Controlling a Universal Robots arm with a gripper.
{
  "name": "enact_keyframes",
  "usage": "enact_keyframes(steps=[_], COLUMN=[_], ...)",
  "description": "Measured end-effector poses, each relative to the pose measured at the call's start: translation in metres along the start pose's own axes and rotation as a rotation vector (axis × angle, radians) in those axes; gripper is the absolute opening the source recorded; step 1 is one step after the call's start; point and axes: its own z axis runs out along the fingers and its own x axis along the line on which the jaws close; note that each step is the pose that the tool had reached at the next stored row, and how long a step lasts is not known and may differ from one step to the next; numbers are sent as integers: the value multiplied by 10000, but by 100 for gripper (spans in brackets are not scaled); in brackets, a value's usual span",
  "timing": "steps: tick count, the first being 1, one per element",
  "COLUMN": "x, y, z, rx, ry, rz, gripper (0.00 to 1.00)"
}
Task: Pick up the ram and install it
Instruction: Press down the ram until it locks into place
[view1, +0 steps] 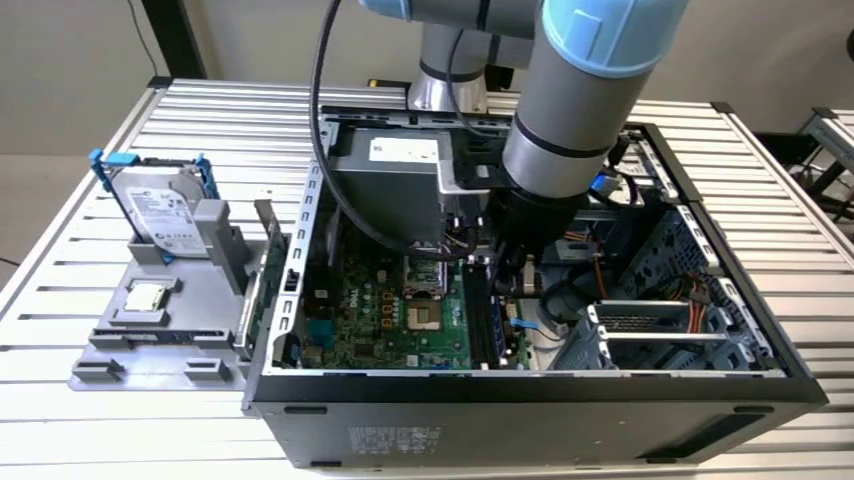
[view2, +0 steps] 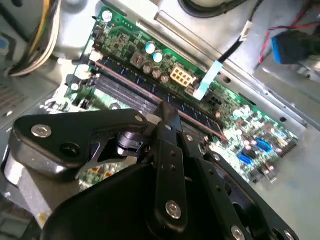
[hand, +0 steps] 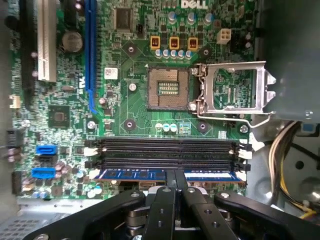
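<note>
The arm reaches down into the open computer case (view1: 694, 250) on the slatted desk (view1: 80, 420). In the first wrist view the pincer (hand: 174, 176) is pressed together on the ram (hand: 130, 174), a blue stick lying along the memory slot nearest the pincer, beside the empty black slots (hand: 165, 146). Seen from the pincer, the open processor socket (hand: 168, 87) lies at 12 o'clock, past those slots. In the second wrist view the pincer (view2: 167, 114) meets the ram (view2: 125, 80) on the green board (view2: 250, 130). A hard drive (view1: 163, 212) with blue clips stands on a grey tray (view1: 147, 345), at the case's 9 o'clock in the exterior view
</note>
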Motion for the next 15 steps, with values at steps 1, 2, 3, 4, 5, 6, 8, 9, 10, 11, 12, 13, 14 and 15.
enact_keyframes(steps=[1,2,3,4,5,6,8,9,10,11,12,13,14,15], x=[0,-1,-1,-1,-2,-2,-4,-4,-6,-6,-7,-8,-9,-9], y=[1,1,1,2,2,2,4,5,6,7,8,8,9,9], z=[-31,-52,-65,-75,-95,-118,-195,-238,-278,-323,-366,-406,-435,-458], rx=[0,0,0,0,0,0,0,0,0,0,0,0,0,-1], ry=[1,0,2,2,2,3,3,4,3,4,4,4,5,6], rz=[0,0,0,0,0,0,0,0,0,0,0,0,0,0], gripper=[0,0,0,0,0,0,0,0,0,0,0,0,0,0])
